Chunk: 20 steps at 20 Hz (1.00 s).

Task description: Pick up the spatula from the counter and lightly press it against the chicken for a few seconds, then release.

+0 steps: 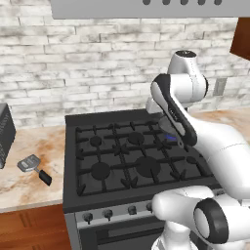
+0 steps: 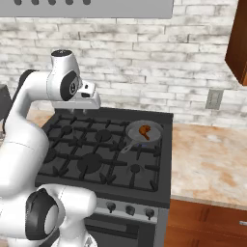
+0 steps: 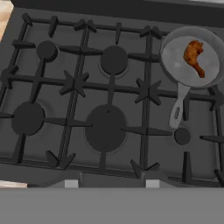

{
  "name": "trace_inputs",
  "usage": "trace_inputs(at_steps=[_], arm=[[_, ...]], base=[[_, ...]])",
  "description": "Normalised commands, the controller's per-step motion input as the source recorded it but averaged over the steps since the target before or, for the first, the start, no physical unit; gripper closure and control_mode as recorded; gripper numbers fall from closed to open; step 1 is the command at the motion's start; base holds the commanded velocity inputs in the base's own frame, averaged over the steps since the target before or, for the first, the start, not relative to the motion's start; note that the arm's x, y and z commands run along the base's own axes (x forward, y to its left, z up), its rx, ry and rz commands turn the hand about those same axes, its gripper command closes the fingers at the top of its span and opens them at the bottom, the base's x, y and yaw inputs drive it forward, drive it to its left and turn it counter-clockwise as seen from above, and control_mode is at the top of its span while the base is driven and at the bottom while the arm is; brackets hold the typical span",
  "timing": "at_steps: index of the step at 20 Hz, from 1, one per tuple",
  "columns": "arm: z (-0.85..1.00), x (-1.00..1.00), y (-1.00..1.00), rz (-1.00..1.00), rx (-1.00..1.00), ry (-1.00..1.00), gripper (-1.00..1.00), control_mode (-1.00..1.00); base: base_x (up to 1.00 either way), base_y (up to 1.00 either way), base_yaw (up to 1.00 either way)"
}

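The spatula [image 1: 35,169], grey blade and black handle, lies flat on the counter left of the stove. A browned piece of chicken [image 3: 194,57] sits in a grey frying pan [image 3: 175,65] on the stove's back right burner; in the right base view the chicken [image 2: 144,130] rests in the same pan [image 2: 155,129]. My gripper [image 3: 111,183] hangs above the middle of the stove, pointing down. Its fingertips [image 3: 71,183] stand apart with nothing between them. From the right, the gripper [image 2: 78,112] is over the stove's back left, far from the spatula.
The black gas stove [image 1: 122,156] has raised grates and knobs along its front. A dark appliance [image 1: 5,134] stands at the counter's far left. Marble counter [image 2: 207,164] extends right of the stove. A hood hangs overhead and a wooden cabinet [image 2: 239,43] sits upper right.
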Motion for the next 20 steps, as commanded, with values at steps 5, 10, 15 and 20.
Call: trace_inputs(at_steps=[5,10,15,20], arm=[[0.00,-0.29,0.10,0.00,0.01,-0.04,-1.00,-1.00],[0.00,-0.55,0.22,0.01,0.00,-0.24,-1.00,-1.00],[0.00,-0.57,0.53,0.00,0.00,-0.19,-1.00,-1.00],[0.00,-0.31,0.56,0.00,-0.01,-0.14,-1.00,-1.00]], base=[[0.00,0.00,0.00],[0.00,0.00,0.00],[0.00,0.00,0.00],[0.00,0.00,0.00]])
